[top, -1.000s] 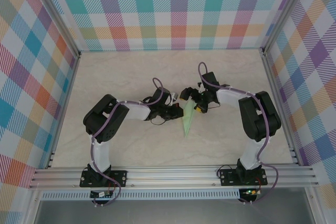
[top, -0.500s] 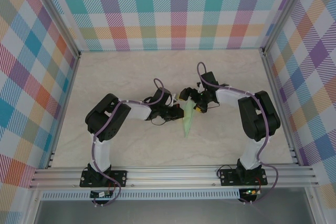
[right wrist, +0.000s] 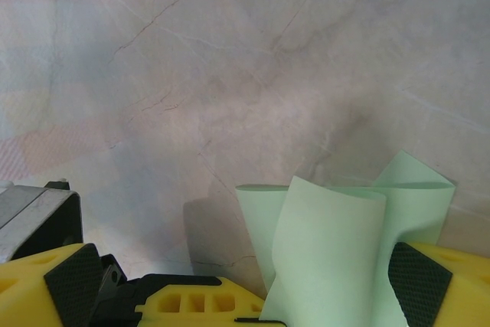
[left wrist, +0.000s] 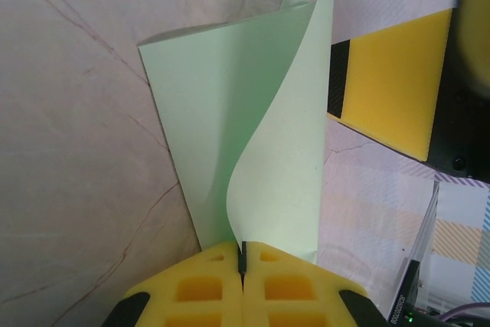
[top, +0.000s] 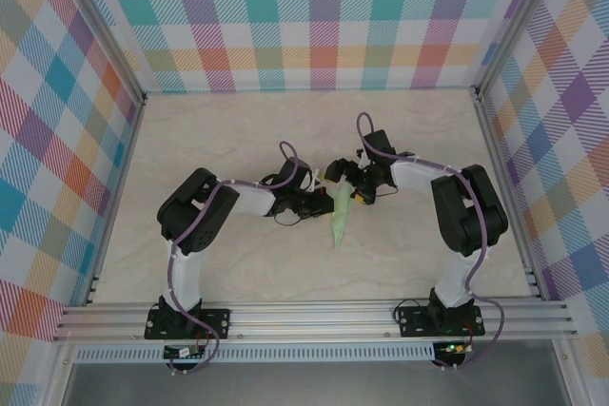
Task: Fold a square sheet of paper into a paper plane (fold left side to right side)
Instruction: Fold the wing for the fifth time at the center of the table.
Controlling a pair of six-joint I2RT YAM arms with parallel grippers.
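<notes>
The table (top: 238, 130) was pale marble. Checked walls (top: 314, 16) in many colours stood around it, with metal rails (top: 314, 316) in front.

Seen from above, two black-and-white robot arms are bolted to a metal rail (top: 314, 316) at the near edge of a pale, marble-patterned table (top: 285, 130). The left arm (top: 195, 216) and the right arm (top: 466, 206) both bend inward towards the table's middle. There the left gripper (top: 324, 204) and the right gripper (top: 348, 187) close in from either side on the far end of a narrow strip of pale green paper (top: 338, 223), which tapers to a point towards the rail. Walls (top: 314, 16) in a pastel check pattern enclose the table on three sides.
</notes>
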